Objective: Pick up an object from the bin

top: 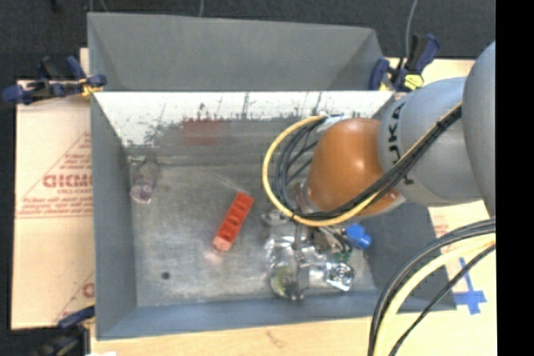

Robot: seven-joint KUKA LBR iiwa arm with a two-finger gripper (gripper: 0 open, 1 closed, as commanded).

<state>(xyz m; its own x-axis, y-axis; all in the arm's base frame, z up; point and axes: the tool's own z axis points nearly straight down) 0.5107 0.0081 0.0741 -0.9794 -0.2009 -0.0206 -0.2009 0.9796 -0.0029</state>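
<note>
— Grey metal all round! What is in the bin point(113, 204)?
— A big robot arm point(450, 146) comes in from the right of the view. It has a round orange cover point(346, 162), with black and yellow cables point(279, 158) looped next to it.
— Where is the gripper point(302, 263)?
— Down low, near the front wall, a bit right of the middle. It looks shiny and silver.
— Is it open or closed?
— I cannot tell. It is just a jumble of shiny bits down there.
— What is closest to it?
— A small blue thing point(359, 236). It lies just beside the gripper, on the right in the view, under the edge of the orange cover.
— And that long one?
— That is an orange-red toy brick point(233, 222). It lies flat on the bin floor near the middle, slanted. It is left of the gripper and not touching it.
— Anything else?
— A little clear cup point(143, 182) with a bit of purple on it. It sits by the left wall, well apart from the gripper.
</note>
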